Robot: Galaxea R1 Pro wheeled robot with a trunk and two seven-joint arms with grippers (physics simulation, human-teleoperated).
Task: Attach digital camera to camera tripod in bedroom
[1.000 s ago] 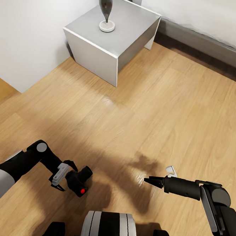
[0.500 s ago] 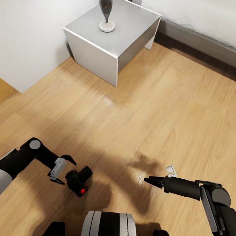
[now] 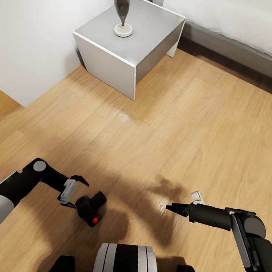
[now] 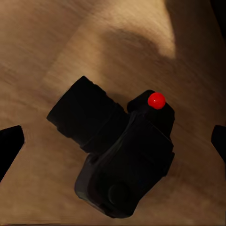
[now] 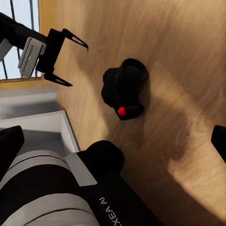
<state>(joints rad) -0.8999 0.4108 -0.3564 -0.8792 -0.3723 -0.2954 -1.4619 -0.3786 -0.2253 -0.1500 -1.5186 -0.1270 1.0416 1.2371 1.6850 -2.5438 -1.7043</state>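
The bed (image 3: 242, 34) is seen beyond the camera at the far edge of the plank floor (image 3: 185, 127), with a grey side table (image 3: 131, 41) beside it carrying a dark vase (image 3: 121, 6) on a white base. The camera (image 3: 90, 208) is laid on the floor in front of the robot's base, its red button (image 4: 156, 100) showing. The left gripper (image 3: 75, 190) is held just beside the camera with its fingers spread and nothing between them, while the right gripper (image 3: 175, 208) is kept well apart from the camera, its fingers apart in the wrist view and gripping nothing.
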